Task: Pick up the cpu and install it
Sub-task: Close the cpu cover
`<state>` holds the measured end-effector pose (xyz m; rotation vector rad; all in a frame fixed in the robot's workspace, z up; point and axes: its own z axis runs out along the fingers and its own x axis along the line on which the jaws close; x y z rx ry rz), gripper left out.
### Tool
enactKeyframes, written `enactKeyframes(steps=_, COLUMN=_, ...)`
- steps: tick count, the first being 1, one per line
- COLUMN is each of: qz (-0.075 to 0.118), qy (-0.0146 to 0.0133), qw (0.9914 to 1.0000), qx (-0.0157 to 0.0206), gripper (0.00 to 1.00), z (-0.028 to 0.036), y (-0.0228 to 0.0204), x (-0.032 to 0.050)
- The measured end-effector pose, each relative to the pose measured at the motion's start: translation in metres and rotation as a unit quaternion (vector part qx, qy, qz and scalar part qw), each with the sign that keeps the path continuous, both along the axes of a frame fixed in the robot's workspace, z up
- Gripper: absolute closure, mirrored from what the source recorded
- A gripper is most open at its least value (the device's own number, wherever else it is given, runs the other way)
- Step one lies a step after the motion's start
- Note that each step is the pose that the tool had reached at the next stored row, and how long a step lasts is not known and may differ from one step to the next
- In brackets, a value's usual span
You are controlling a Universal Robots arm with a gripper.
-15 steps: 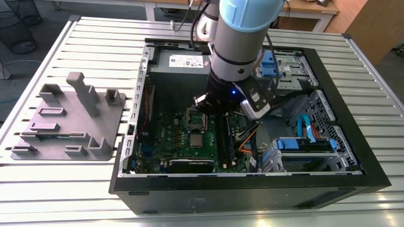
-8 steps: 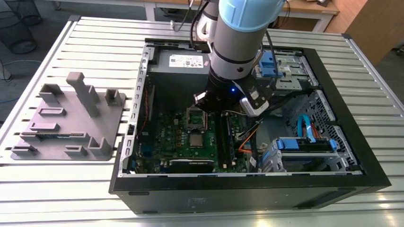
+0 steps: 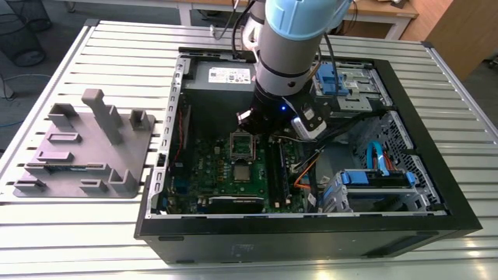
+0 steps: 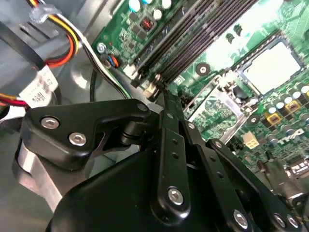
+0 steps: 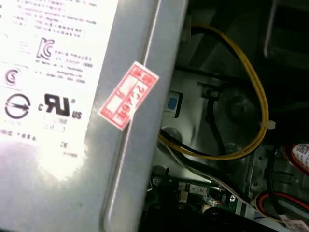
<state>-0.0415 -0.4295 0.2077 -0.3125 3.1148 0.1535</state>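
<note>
Gripper [image 4: 161, 94] closed above motherboard [image 4: 219, 50]; cpu [image 4: 273, 67] flat on it nearby, apart.

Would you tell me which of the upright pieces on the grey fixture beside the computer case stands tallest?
The broad slab post near the grey fixture's far edge in the exterior view; it rises well above the short blocks around it.

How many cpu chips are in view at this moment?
1. The cpu lies flat on the green motherboard inside the case, next to the hollow metal frame. The arm may hide others.
</note>
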Motion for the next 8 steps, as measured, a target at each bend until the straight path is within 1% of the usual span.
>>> enactKeyframes(steps=5, qz=0.0, qy=-0.0001, qw=1.0, qx=-0.0001, gripper=0.89, z=0.0, y=0.0001, x=-0.0003)
enactKeyframes(steps=7, qz=0.005, qy=0.0, qw=0.99999, qx=-0.0002, gripper=0.89, z=-0.0001, y=0.0002, x=-0.0003)
enactKeyframes(steps=8, qz=0.035, qy=-0.0001, qw=0.99939, qx=-0.0001, gripper=0.89, z=-0.0009, y=0.0002, x=-0.0003)
